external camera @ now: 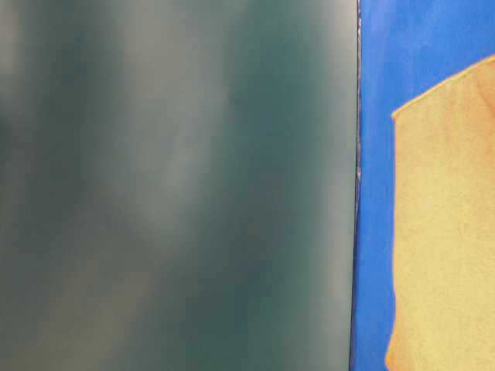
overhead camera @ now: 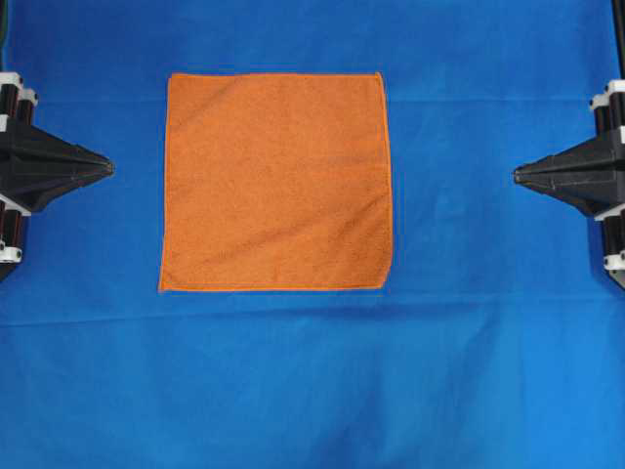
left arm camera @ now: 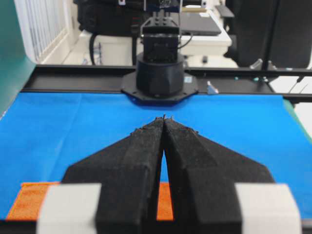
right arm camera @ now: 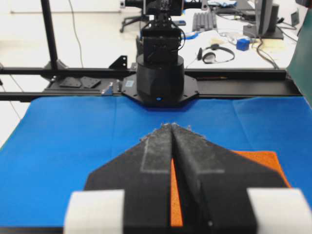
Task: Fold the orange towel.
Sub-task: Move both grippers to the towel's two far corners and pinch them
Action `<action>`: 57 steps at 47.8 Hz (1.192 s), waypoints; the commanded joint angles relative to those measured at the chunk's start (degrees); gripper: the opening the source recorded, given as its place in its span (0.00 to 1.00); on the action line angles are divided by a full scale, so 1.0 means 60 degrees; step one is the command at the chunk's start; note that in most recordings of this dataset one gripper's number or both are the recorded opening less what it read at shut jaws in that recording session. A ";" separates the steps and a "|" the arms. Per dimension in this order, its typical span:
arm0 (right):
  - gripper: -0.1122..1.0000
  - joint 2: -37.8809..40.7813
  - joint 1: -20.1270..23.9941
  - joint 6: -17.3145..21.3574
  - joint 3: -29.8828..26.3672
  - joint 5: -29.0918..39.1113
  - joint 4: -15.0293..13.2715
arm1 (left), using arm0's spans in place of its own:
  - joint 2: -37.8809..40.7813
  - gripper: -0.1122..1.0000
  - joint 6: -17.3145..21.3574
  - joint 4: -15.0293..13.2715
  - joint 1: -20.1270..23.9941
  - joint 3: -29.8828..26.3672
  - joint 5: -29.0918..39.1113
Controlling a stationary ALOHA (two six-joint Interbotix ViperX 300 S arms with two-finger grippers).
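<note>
Seen from overhead, your orange towel [overhead camera: 276, 183] lies spread flat and unfolded, a near-square, on the blue cloth [overhead camera: 312, 381] that covers the bench. It sits a little left of centre and toward the top of the view, all four hemmed edges visible.

Your left gripper [overhead camera: 105, 168] rests at the left edge, pointing inward at the towel, its black tips pressed together and holding nothing. Your right gripper [overhead camera: 520, 175] mirrors it from the right edge, also closed and empty. Both are well apart from the towel.

Each wrist camera looks along its closed gripper toward the opposite arm's base, with the towel showing orange below.

The table-level view is mostly a blurred dark surface.
</note>
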 commanded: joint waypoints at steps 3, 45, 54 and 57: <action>0.10 0.0249 -0.0454 0.0103 -0.0293 0.0073 0.0103 | 0.0337 0.10 -0.0044 -0.0352 0.0396 -0.0176 0.0205; 0.65 0.8452 -0.5098 0.0747 -0.3428 0.1641 0.0220 | 0.6050 0.89 -0.1113 -0.0352 0.5186 -0.0425 -0.0293; 0.60 0.9639 -0.5112 0.0718 -0.3955 0.1494 0.0205 | 0.7632 0.92 -0.1099 -0.0337 0.5391 -0.0747 -0.0820; 0.60 0.9946 -0.5127 0.0718 -0.4087 0.1436 0.0205 | 0.8027 0.92 -0.1025 -0.0337 0.5435 -0.0879 -0.0923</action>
